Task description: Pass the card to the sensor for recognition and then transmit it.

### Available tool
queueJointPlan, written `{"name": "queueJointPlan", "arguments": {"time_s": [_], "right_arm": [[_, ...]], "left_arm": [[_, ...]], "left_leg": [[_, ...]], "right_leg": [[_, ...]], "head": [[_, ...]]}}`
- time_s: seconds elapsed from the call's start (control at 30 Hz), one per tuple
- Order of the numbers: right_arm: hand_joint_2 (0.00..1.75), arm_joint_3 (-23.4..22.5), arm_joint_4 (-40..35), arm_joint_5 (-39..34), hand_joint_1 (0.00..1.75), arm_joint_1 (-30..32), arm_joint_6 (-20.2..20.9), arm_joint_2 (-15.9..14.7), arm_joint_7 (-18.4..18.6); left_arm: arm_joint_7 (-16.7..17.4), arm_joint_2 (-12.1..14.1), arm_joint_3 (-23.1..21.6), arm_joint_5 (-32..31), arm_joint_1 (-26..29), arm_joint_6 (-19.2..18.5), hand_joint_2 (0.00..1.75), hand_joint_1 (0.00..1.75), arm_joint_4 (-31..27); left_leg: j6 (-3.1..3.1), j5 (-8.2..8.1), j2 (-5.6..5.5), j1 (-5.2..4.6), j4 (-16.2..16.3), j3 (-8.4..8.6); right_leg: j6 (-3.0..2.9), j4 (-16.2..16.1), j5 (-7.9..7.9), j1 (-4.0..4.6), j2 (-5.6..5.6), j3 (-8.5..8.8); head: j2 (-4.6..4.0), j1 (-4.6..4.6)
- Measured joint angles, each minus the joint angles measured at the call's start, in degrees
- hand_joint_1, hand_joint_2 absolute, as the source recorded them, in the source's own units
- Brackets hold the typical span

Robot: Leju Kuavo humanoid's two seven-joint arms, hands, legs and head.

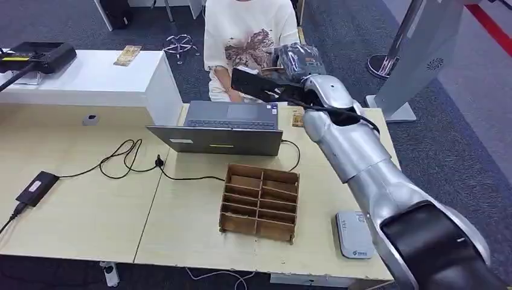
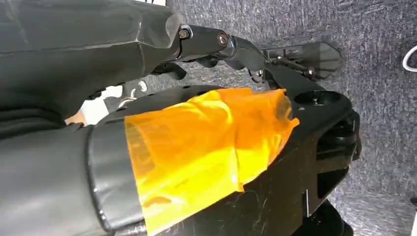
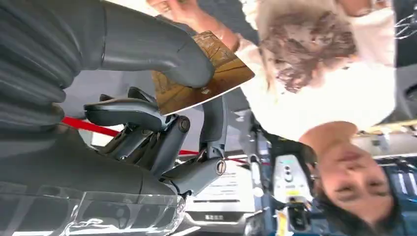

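a: figure, head view. where is the card, and why is it held so high?

b: the card is pinched in the right hand, under the thick thumb and against the darker fingers. the right arm reaches across the desk toward one o'clock, up to the person seated behind the laptop. in the head view the right hand sits just in front of that person's chest. judged from this, the card is being offered for handover, the passing-on part of the task.

a: and the sensor?

b: the small grey reader lies at five o'clock on the desk, beside the arm and well apart from the card. whether it has read the card cannot be told.

a: why grip by one end only?

b: most of the card juts free past the thumb, which leaves the person an edge to take. the person's hand is still low by the desk, well behind the card, and does not touch it.

a: the left hand?

b: the left wrist view looks down at carpet. the left hand has dark fingers partly drawn in with nothing seen in them; it is released, not clenched.

a: other items?

b: a wooden divider tray at six o'clock of the laptop, and a black power brick at nine o'clock.
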Motion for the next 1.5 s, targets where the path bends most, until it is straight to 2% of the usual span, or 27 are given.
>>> {"name": "queueJointPlan", "arguments": {"time_s": [0.23, 0.63, 0.67, 0.7, 0.73, 0.77, 0.8, 0.87, 1.13, 1.5], "right_arm": [[1.75, -2.2, 7.6, 1.8, 1.75, -2.5, -0.7, 0.6, 0.1], [1.75, -5.3, 11.7, 3.6, 1.75, -2.6, -2.0, 0.6, 0.0], [1.75, -5.6, 11.9, 3.8, 1.69, -2.6, -2.0, 0.6, 0.0], [1.75, -5.7, 12.1, 4.2, 1.5, -2.6, -2.1, 0.6, 0.0], [1.75, -5.9, 12.3, 4.2, 1.4, -2.6, -2.1, 0.6, 0.0], [1.75, -6.0, 12.4, 4.4, 1.01, -2.6, -2.2, 0.6, 0.0], [1.75, -6.2, 12.5, 4.6, 0.37, -2.6, -2.2, 0.6, 0.0], [1.75, -6.6, 12.8, 5.0, 0.0, -2.6, -2.2, 0.6, 0.0], [1.75, -7.6, 12.9, 5.4, 0.0, -2.5, -3.1, 0.6, 0.2], [1.75, -11.7, 10.5, 7.5, 0.0, -2.0, -5.6, 0.6, -0.5]], "left_arm": [[0.1, 0.2, -0.7, -0.4, 0.0, -0.2, 0.0, 0.0, 0.0], [0.7, 0.2, -0.9, -0.5, 0.0, -0.2, 0.0, 0.0, 0.0], [0.7, 0.2, -0.9, -0.5, 0.0, -0.2, 0.0, 0.0, 0.0], [0.7, 0.2, -0.9, -0.5, 0.0, -0.3, 0.0, 0.0, 0.0], [0.7, 0.2, -0.9, -0.5, 0.0, -0.3, 0.0, 0.0, 0.0], [0.7, 0.1, -0.9, -0.5, 0.0, -0.4, 0.0, 0.0, 0.0], [0.7, 0.1, -0.9, -0.5, 0.0, -0.4, 0.0, 0.0, 0.0], [0.7, 0.1, -0.9, -0.5, 0.0, -0.4, 0.0, 0.0, 0.0], [0.7, 0.1, -0.9, -0.2, 0.0, -0.3, 0.0, 0.0, 0.0], [0.7, 0.1, -0.9, -0.2, 0.0, -0.1, 0.0, 0.0, 0.0]], "left_leg": [[0.0, 0.0, 0.01, 0.0, 0.0, 0.0], [-0.01, 0.01, 0.01, 0.0, 0.0, 0.0], [-0.01, 0.01, 0.01, 0.0, 0.0, 0.0], [-0.01, 0.01, 0.01, 0.0, 0.0, 0.0], [-0.01, 0.01, 0.01, 0.0, 0.0, 0.0], [-0.01, 0.01, 0.01, 0.0, 0.0, 0.0], [-0.01, 0.01, 0.01, 0.0, 0.0, 0.0], [-0.01, 0.01, 0.01, 0.0, 0.0, 0.0], [-0.01, 0.01, 0.01, 0.0, 0.0, 0.0], [-0.01, 0.02, 0.02, 0.0, 0.0, 0.0]], "right_leg": [[-0.02, 0.0, 0.03, 0.0, 0.01, -0.03], [-0.02, 0.0, 0.03, 0.0, 0.01, -0.03], [-0.02, 0.0, 0.03, 0.0, 0.01, -0.03], [-0.02, 0.0, 0.03, 0.0, 0.01, -0.03], [-0.02, 0.0, 0.03, 0.0, 0.01, -0.03], [-0.02, 0.0, 0.03, 0.0, 0.01, -0.03], [-0.02, 0.0, 0.03, 0.0, 0.01, -0.03], [-0.02, 0.0, 0.03, 0.0, 0.01, -0.03], [-0.03, 0.0, 0.03, 0.0, 0.01, -0.04], [-0.03, 0.0, 0.03, 0.0, 0.02, -0.06]], "head": [[-0.02, -0.02], [-0.02, -0.02], [0.0, -0.02], [0.0, -0.02], [0.0, 0.0], [-0.02, -0.02], [-0.02, 0.0], [0.0, 0.0], [-0.02, -0.02], [0.0, 0.0]]}}
